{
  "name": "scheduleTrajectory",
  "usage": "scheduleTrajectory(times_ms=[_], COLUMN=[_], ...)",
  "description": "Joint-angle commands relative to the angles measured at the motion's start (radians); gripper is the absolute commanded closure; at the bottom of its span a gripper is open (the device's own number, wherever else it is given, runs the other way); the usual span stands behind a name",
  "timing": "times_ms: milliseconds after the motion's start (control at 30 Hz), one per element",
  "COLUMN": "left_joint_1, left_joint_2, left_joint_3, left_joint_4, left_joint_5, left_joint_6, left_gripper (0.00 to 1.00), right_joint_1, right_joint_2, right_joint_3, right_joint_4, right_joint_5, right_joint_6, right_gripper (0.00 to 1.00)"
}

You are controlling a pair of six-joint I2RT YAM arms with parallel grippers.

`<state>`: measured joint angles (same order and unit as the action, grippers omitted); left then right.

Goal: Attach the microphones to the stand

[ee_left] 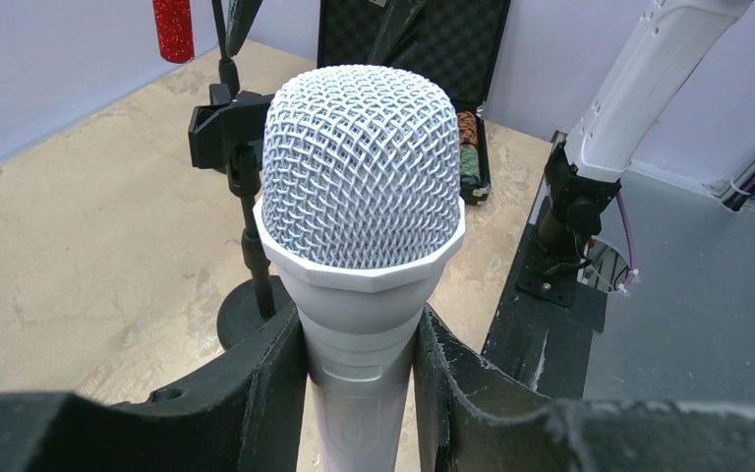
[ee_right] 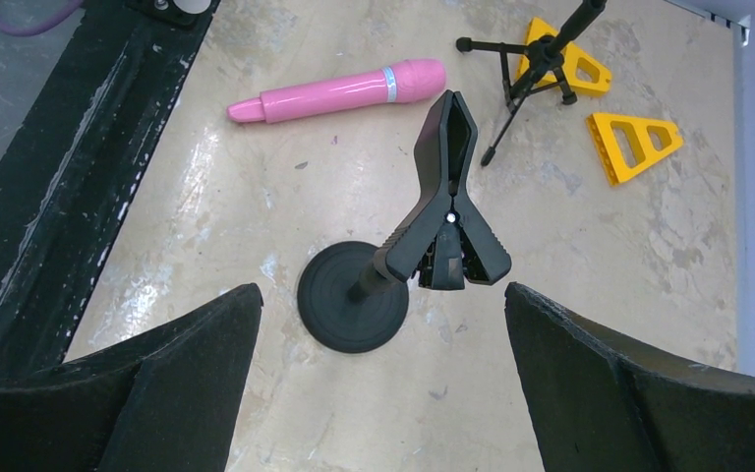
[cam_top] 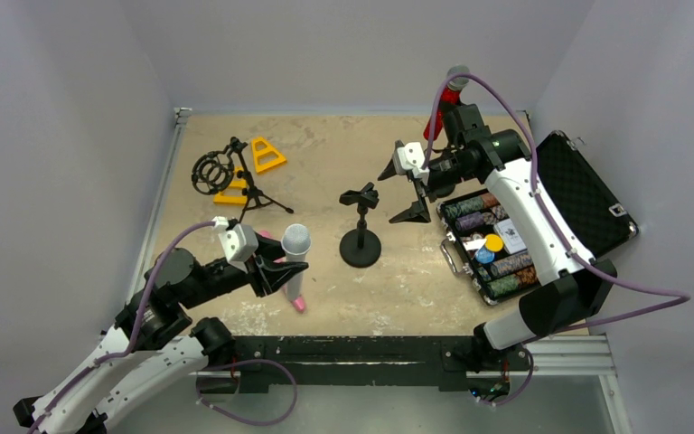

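- The white microphone (cam_top: 295, 258) is held upright above the front left of the table (cam_top: 325, 163), its silver mesh head (ee_left: 359, 167) on top.
- The left gripper (cam_top: 280, 276) is closed narrowly on the white microphone's body just below the head. In the left wrist view we see one finger (ee_left: 265, 383) pressed against each side of the body.
- The pink microphone (ee_right: 339, 90) lies flat on the table below the white one, touched by neither gripper.
- The glittery red microphone (cam_top: 443, 104) is upright at the back right, partly behind the right arm. We cannot tell what holds it up.
- The stand (cam_top: 360, 226) sits mid-table on a round black base, with an empty clip (ee_right: 447, 206) on top of its post.
- The right gripper (cam_top: 402, 192) hangs near the clip with its jaws spread wide and holds nothing. In the right wrist view the clip and base lie between its fingers (ee_right: 187, 374).
- A small black tripod (cam_top: 248, 185) carrying a ring mount and two yellow triangles (cam_top: 267, 154) are at the back left.
- An open case (cam_top: 497, 244) of coloured chips sits at the right edge.
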<state>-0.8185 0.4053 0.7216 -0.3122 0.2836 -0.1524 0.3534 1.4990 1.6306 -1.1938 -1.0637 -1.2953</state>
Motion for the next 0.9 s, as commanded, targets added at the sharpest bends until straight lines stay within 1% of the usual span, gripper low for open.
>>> scheduleTrajectory(times_ms=[0, 867], left_joint_1=[0.005, 0.005], left_joint_2=[-0.002, 0.0], left_joint_3=[-0.006, -0.01], left_joint_4=[0.048, 0.053], left_joint_5=[0.002, 0.012], left_joint_6=[0.02, 0.019], left_gripper=[1.0, 1.0], right_joint_1=[0.003, 0.007], right_joint_2=[-0.001, 0.007], right_joint_3=[0.039, 0.038], right_joint_4=[-0.022, -0.035], right_joint_5=[-0.005, 0.011], right_joint_6=[-0.022, -0.032], right_gripper=[0.03, 0.03])
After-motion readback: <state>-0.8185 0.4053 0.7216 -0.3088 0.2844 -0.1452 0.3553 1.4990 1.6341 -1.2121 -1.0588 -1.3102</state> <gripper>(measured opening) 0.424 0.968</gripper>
